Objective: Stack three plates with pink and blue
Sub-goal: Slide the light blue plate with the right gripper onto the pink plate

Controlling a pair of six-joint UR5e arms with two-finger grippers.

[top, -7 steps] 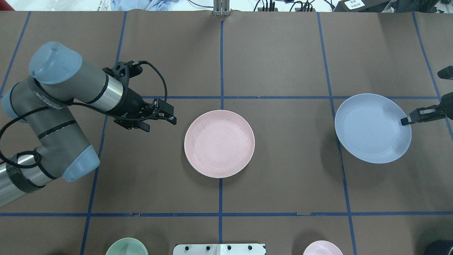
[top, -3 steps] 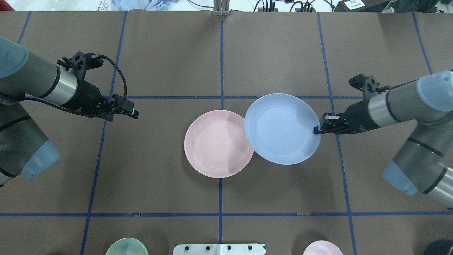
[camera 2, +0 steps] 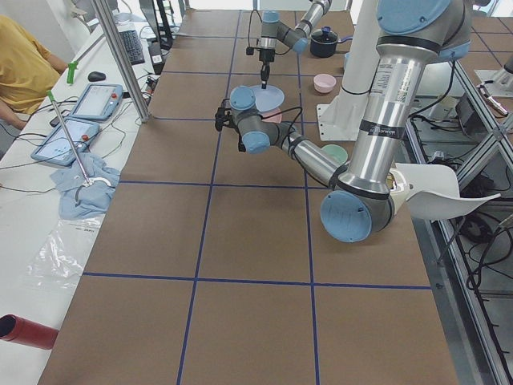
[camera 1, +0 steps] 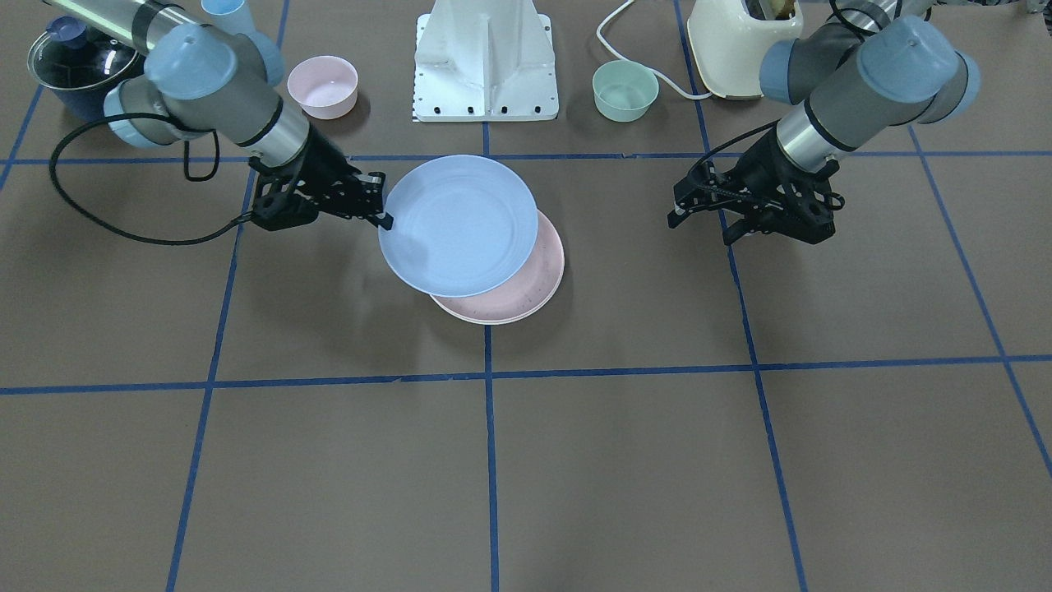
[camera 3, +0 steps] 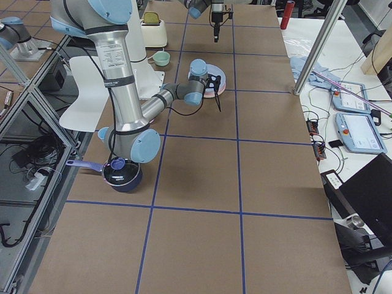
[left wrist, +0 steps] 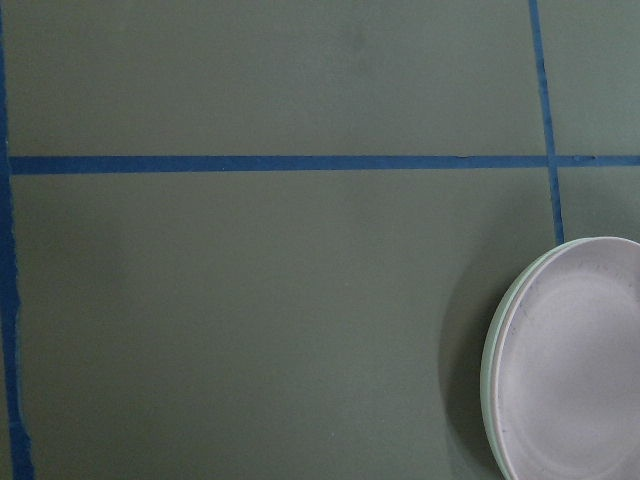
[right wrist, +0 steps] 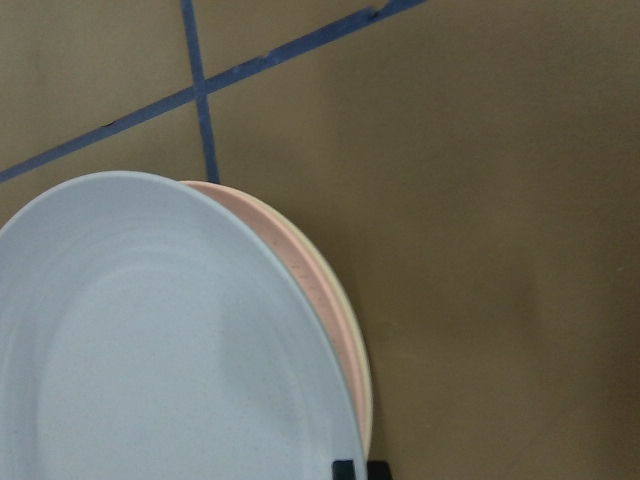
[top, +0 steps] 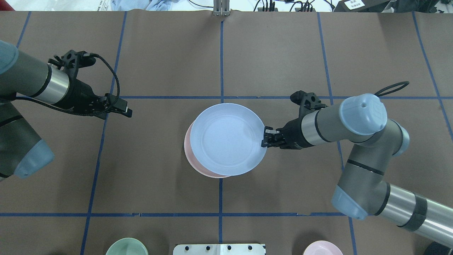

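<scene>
My right gripper [top: 266,138] is clamped on the right rim of the blue plate [top: 228,139], holding it over the pink [top: 187,150] and cream [right wrist: 366,390] stack at table centre, offset a little right. I judge this is the last placement: nudge left, lower, release. The left gripper [top: 126,111], well off to the left, holds nothing; it is fully open.

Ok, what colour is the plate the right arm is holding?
The plate is pale blue, clearest in the overhead view.
</scene>
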